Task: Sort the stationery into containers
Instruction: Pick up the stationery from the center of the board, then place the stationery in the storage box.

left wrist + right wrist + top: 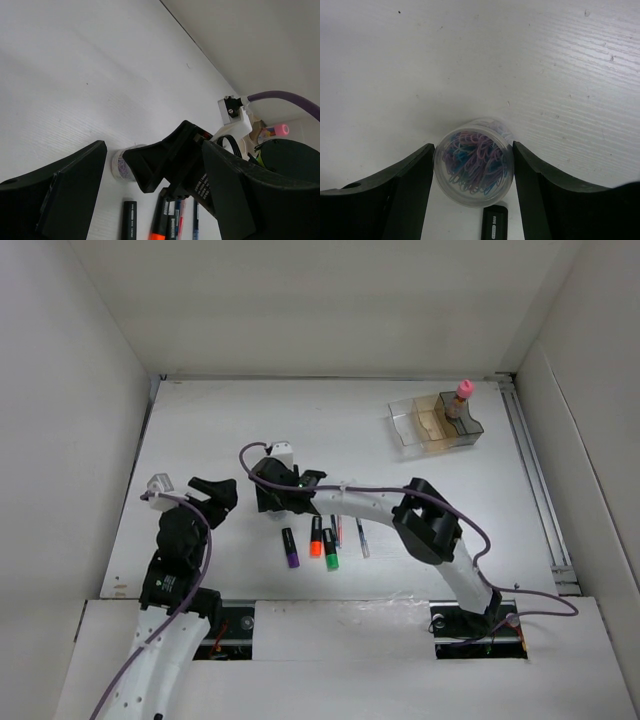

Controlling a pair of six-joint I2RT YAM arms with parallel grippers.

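The tiny round clear jar [473,162], full of coloured paper clips, stands on the table between the fingers of my right gripper [473,155]. Both fingers touch its sides. In the top view the right gripper [281,502] hides the jar. The purple [291,548], orange [316,537] and green [330,550] highlighters lie just in front of it, with thin pens [362,538] beside them. My left gripper [218,495] is open and empty, a little to the left. The pink-capped bottle [461,398] stands in the organiser's [418,426] dark compartment.
White walls enclose the table on the left, back and right. The right arm's elbow [430,520] hangs over the table to the right of the pens. A purple cable [262,478] loops over the right wrist. The organiser's clear and amber compartments hold nothing.
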